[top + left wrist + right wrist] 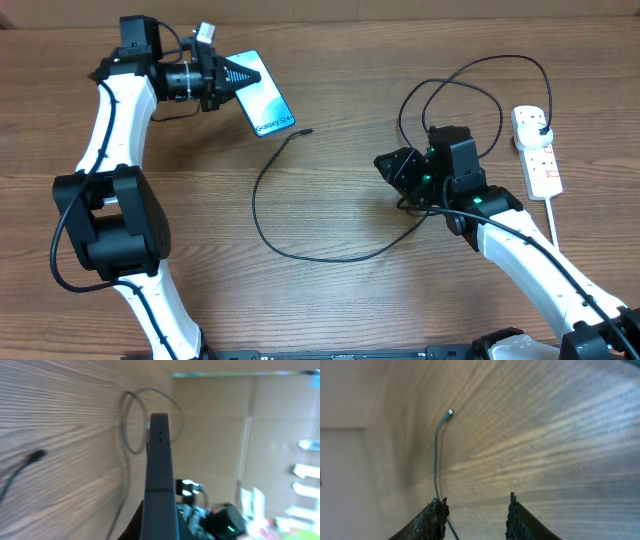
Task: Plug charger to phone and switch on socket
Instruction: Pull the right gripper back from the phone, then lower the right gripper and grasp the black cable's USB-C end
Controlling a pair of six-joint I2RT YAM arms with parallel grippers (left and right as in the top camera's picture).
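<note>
Light blue-green on the screen of the phone [262, 100], with dark "Galaxy" letters near the short end far from the left claw [228, 74]. Sits over the back left of the brown wood table [330, 60], screen up, other short end pinched tight in that claw. Seen from the left wrist, just a thin dark edge with two tiny holes.

Black and thin all along the cable [254, 200]. Small black tip [305, 131] flat on the wood, just beside the phone's lettered end, not touching it. Bends in a big curve toward the front, slips under the right claw [392, 165], loops behind it, and ends at a dark plug [541, 124] stuck in the white power strip [540, 165] by the right edge. Red marks on the strip, and a thick white cord [553, 215] trailing from it.

Right claw spread apart, gripping nothing, low over the wood, with the cable running just beside one finger [432, 520].
</note>
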